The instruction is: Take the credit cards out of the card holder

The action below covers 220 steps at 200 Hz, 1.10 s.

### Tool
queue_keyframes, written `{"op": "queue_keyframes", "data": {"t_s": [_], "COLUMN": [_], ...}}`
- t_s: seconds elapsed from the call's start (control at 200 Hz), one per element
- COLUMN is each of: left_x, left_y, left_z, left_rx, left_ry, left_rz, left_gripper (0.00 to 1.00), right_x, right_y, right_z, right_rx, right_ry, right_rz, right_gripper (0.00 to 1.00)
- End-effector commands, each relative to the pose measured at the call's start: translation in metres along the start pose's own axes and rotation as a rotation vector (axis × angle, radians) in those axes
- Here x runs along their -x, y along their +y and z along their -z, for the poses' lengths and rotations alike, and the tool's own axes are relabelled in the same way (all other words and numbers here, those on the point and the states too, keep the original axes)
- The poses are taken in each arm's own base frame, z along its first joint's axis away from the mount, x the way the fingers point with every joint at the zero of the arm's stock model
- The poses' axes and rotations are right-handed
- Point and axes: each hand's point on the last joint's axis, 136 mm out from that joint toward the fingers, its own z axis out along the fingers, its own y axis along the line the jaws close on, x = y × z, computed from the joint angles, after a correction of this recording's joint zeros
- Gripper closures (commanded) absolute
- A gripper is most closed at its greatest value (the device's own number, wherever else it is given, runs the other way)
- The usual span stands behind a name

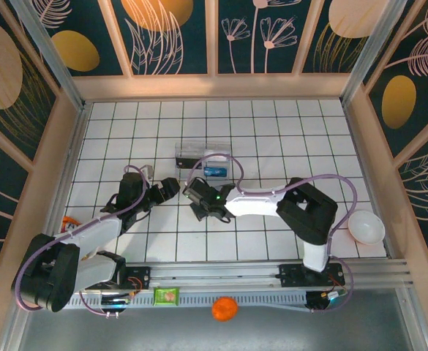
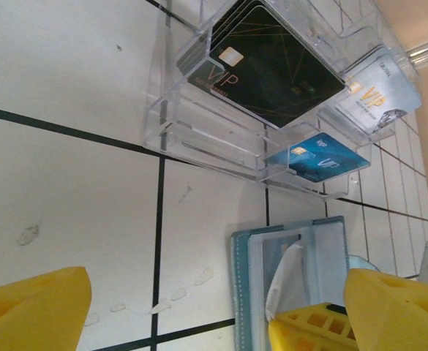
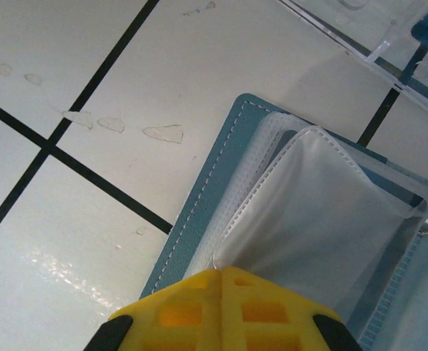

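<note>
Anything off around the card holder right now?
One clear sleeve of the card holder stands lifted and ballooned, pinched in the right gripper, jaws shut. Beside it, droplet-like marks dot the tile.

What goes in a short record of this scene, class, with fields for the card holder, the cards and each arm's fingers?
card holder: lying open on the white tiles, beside the clear tray
cards in tray: black card, silver card, blue card
left fingers: open, above the tiles, holding nothing
right fingers: shut on a clear sleeve of the card holder
sleeve contents: cannot tell
</note>
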Motion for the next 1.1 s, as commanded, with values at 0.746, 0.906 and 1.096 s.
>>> {"op": "queue_keyframes", "data": {"t_s": [0.746,0.906,1.096], "left_x": [-0.080,-0.095,-0.115], "left_y": [-0.053,-0.049,-0.031], "left_z": [-0.045,-0.049,-0.059], "left_rx": [-0.130,-0.094,-0.001], "left_ry": [0.265,0.316,0.392], "left_rz": [-0.088,-0.089,-0.094], "left_gripper": [0.91,0.99,1.00], "right_x": [0.013,0.014,0.011], "right_y": [0.007,0.008,0.010], "right_z": [0.040,0.040,0.037], "right_rx": [0.349,0.354,0.362], "right_ry": [-0.154,-0.155,-0.138], "right_rz": [-0.272,-0.276,-0.281], "right_gripper": [1.00,1.00,1.00]}}
